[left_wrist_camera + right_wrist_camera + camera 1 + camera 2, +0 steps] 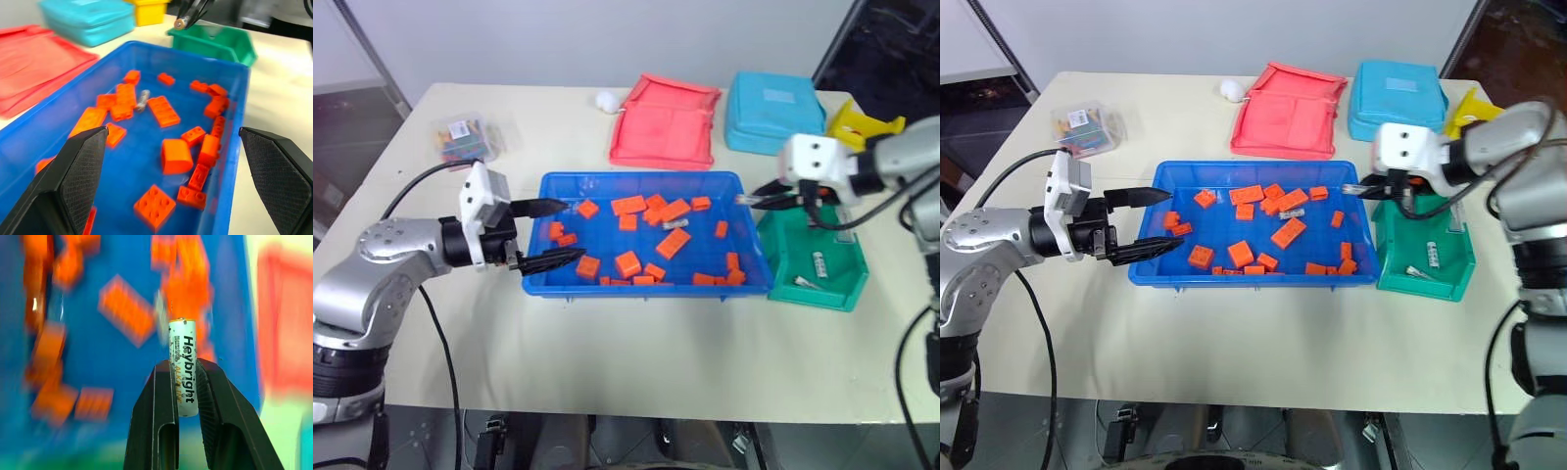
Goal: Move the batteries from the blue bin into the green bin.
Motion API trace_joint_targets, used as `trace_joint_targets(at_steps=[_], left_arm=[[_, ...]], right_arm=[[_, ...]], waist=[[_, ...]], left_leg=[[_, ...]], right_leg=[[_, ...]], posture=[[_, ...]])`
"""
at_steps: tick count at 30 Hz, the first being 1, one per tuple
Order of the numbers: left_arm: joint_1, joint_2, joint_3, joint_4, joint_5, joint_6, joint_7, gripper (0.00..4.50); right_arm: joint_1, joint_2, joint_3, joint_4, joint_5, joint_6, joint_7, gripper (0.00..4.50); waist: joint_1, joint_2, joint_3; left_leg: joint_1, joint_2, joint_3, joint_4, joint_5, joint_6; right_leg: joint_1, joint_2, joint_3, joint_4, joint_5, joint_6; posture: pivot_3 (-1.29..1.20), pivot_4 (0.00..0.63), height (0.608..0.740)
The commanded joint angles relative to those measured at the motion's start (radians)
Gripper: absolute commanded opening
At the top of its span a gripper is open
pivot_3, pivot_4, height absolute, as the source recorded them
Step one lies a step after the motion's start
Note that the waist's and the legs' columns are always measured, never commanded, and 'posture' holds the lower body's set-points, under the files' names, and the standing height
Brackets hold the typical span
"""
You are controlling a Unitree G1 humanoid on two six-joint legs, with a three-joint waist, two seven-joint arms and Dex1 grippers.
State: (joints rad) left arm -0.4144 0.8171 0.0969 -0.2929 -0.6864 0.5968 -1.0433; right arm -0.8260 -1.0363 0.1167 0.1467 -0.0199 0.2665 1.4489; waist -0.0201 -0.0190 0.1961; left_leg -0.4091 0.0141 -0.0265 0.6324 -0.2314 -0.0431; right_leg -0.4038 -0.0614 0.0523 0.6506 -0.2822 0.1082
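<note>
A white-labelled cylindrical battery [183,367] is clamped between the two black fingers of the right gripper [766,199], pinched mid-length so that one end projects clear of the fingertips for a clean drop. The gripper is held above the far-right corner of the wide shallow bright-blue plastic bin [646,279], at the seam with the small deep teal-green plastic bin [813,289] just beside it, probably so the battery can be carried across both rims. Two silver-grey batteries [819,263] are seen lying already on the green bin's floor. One more silver-grey cylinder [676,223] is left in the middle of the blue bin, wedged among the scattered orange plastic building blocks [627,263], so the task is judged unfinished. The left gripper [551,233] is held at the blue bin's left wall with its fingers spread wide and nothing between them, pointed in over the rim, seemingly staged for that remaining battery. A red flat fabric pouch [664,119] and a light-blue zipped pouch [773,111] are parked beyond the blue bin's far rim, out of the working path.
</note>
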Motion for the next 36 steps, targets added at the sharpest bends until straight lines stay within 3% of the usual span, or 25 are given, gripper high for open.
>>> trace_joint_targets(at_steps=[1,9,10,12,17,20,26,31,36], left_arm=[[-0.054,-0.009,-0.033,0.047,0.028,-0.043,-0.054,4.5],[-0.121,-0.053,-0.091,0.135,0.08,-0.082,-0.111,4.5],[-0.125,-0.055,-0.092,0.138,0.084,-0.084,-0.113,4.5],[-0.129,-0.058,-0.092,0.143,0.089,-0.086,-0.116,4.5],[-0.126,-0.053,-0.074,0.133,0.093,-0.078,-0.106,4.5],[-0.111,-0.049,-0.053,0.129,0.099,-0.083,-0.078,4.5],[-0.082,-0.064,-0.025,0.11,0.114,-0.082,0.006,4.5],[-0.068,-0.099,0.0,0.04,0.084,-0.039,0.092,4.5],[-0.019,-0.094,0.031,-0.019,0.063,-0.007,0.131,4.5]], right_arm=[[0.071,-0.083,-0.093,-0.077,0.039,0.048,-0.011,0.03],[0.276,-0.153,-0.195,-0.11,0.061,0.102,-0.112,0.03],[0.288,-0.157,-0.196,-0.104,0.057,0.096,-0.121,1.04],[0.302,-0.167,-0.194,-0.09,0.049,0.083,-0.133,1.84],[0.239,-0.158,-0.165,-0.052,0.015,0.057,-0.203,4.46],[0.115,-0.075,-0.154,-0.056,0.05,0.128,-0.265,4.46],[-0.065,0.282,-0.15,-0.072,0.138,0.406,-0.521,4.46],[-0.061,0.516,-0.127,-0.084,0.174,0.547,-0.68,4.46],[0.019,0.569,-0.038,-0.12,0.2,0.609,-0.672,4.46]], waist=[[-0.008,0.0,0.0],[-0.025,0.0,0.0],[-0.024,0.0,0.0],[-0.022,0.0,0.0],[-0.023,0.0,0.0],[-0.03,0.001,0.0],[-0.034,0.0,0.0],[-0.013,0.0,0.0],[0.003,0.0,0.0]], left_leg=[[0.0,0.001,0.0,0.0,0.0,0.0],[0.0,0.002,0.0,0.001,0.0,0.0],[0.0,0.002,0.0,0.001,0.0,0.0],[0.0,0.002,0.0,0.001,0.0,0.0],[0.0,0.002,0.0,0.001,0.0,0.0],[0.001,0.002,0.0,0.001,0.0,0.0],[0.001,0.003,-0.002,0.0,0.0,0.0],[-0.003,0.001,-0.003,0.001,0.0,-0.001],[-0.004,-0.002,-0.003,0.002,0.0,0.0]], right_leg=[[0.0,0.001,0.0,0.001,0.0,0.0],[-0.001,0.003,0.002,0.002,0.0,0.0],[-0.001,0.003,0.002,0.003,0.0,0.0],[-0.001,0.003,0.001,0.003,0.0,0.0],[-0.001,0.003,0.002,0.003,0.0,0.0],[-0.001,0.003,0.002,0.003,0.0,0.0],[-0.001,0.005,0.002,0.004,0.0,0.0],[-0.005,0.003,0.001,0.006,0.0,0.0],[-0.005,-0.001,0.001,0.006,0.0,0.0]], posture=[[0.0,0.15,0.74],[0.0,0.15,0.74],[0.0,0.15,0.74],[0.0,0.15,0.74],[0.0,0.15,0.74],[0.0,0.15,0.74],[0.0,0.15,0.74],[0.0,0.15,0.74],[0.0,0.15,0.74]])
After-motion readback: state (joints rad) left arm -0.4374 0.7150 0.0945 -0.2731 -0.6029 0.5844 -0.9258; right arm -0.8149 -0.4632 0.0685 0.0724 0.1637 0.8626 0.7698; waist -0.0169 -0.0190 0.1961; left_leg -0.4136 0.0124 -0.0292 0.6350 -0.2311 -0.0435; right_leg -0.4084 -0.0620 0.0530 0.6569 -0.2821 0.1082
